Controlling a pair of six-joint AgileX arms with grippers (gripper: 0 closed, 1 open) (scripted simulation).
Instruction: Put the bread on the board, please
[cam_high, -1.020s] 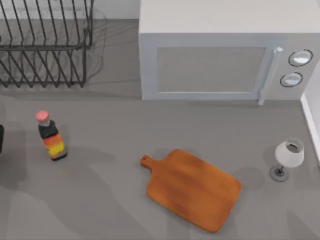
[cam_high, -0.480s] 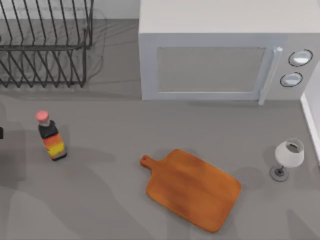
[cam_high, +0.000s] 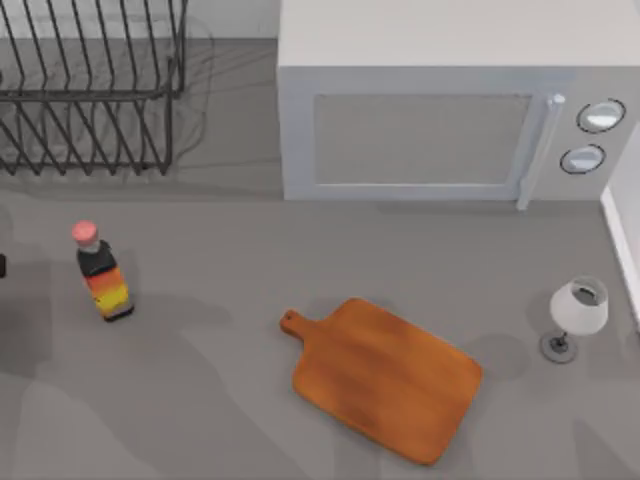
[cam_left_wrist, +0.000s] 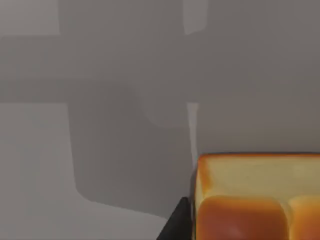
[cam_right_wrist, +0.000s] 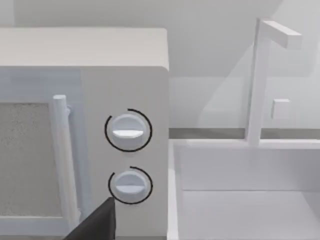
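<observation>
Orange-brown board (cam_high: 385, 378): lies flat on the grey bench (cam_high: 220, 400), right of centre in the top view, knob handle with its hole pointing toward the upper left; nothing rests on it.
Bread (cam_left_wrist: 257, 197): golden loaf chunk with a yellowish top, seen close up in the left wrist view against the grey bench surface.
Left end effector: one dark finger (cam_left_wrist: 177, 222) shows just beside the bread's edge, looking as if it touches it; whether the fingers are closed on the bread or spread I cannot tell.
Left arm: a small dark piece of it sits at the far left edge of the top view, level with the bottle.
Right end effector: a dark fingertip (cam_right_wrist: 97, 222) shows in the right wrist view, in front of the microwave's two dials (cam_right_wrist: 128, 131); how far it is open I cannot tell.
Bottle (cam_high: 102, 272): dark, orange-yellow label, pink cap, upright at the left of the bench, well apart from the board.
Microwave (cam_high: 440, 110): white, at the back, door shut.
Dish rack (cam_high: 90, 90): dark wire, back left.
Lamp (cam_high: 575, 315): small, white-shaded, at the right, near the board's right corner but apart from it.
Sink (cam_right_wrist: 245, 195): white basin with a tap beside the microwave in the right wrist view.
</observation>
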